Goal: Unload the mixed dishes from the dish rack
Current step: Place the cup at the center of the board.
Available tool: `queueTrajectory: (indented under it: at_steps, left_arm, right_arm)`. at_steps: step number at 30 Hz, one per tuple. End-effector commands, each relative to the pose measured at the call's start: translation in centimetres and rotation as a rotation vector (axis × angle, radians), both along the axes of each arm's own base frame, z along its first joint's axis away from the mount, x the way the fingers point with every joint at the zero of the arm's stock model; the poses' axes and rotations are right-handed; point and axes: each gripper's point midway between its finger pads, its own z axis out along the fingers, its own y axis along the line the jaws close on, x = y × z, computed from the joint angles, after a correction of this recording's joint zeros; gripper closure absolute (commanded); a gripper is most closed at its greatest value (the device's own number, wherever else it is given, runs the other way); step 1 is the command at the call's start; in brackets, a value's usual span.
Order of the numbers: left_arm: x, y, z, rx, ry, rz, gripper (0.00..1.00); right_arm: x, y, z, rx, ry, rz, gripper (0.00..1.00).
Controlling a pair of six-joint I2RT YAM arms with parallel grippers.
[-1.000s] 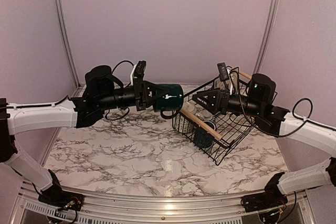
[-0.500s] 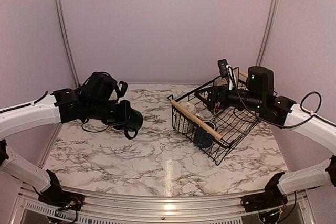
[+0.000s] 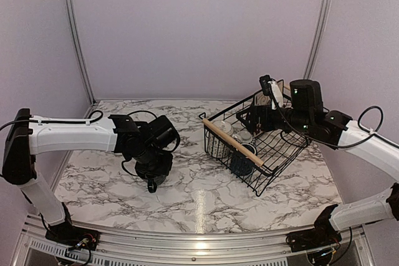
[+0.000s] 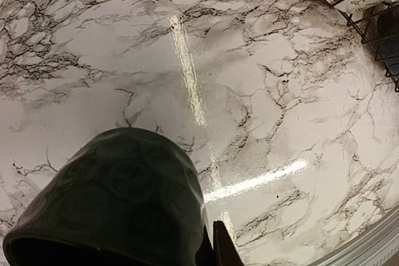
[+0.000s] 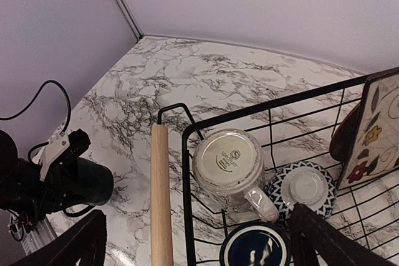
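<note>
One dark mug (image 3: 159,167) hanging low over the table (image 3: 199,204).
Left gripper (image 3: 151,157) is clamping the dark mug, left of the dish rack (image 3: 234,143); best easing it down flat before releasing. Farther back, right gripper (image 3: 259,115) is hovering over the dish rack, fingers spread, empty.

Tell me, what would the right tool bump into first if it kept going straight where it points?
Probably the upside-down white mug in the dish rack, which sits almost straight ahead of the right tool. The rack's rim wire runs close by, though, and depth is hard to judge.
</note>
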Motion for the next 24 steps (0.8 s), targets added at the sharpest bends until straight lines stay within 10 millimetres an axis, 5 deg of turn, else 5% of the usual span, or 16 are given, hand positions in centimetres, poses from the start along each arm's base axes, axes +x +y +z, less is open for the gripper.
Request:
queueTrajectory:
  at_steps: [1,14,24]
  left_arm:
    - [-1.6,-2.0,0.7,0.013,0.007,-0.043,1.0]
    - [-3.4,-2.7,-4.0,0.137,0.068,-0.084,0.99]
    - [-3.0,-2.5,-2.2,0.135,0.008,-0.091,0.63]
  right_arm:
    - [0.5,-1.0,0.8,-0.038,-0.002,-0.064,0.02]
    - [1.8,-3.3,-0.6,-0.197,0.032,-0.183,0.01]
    - [2.8,-6.0,-1.8,-0.352,0.055,-0.303,0.01]
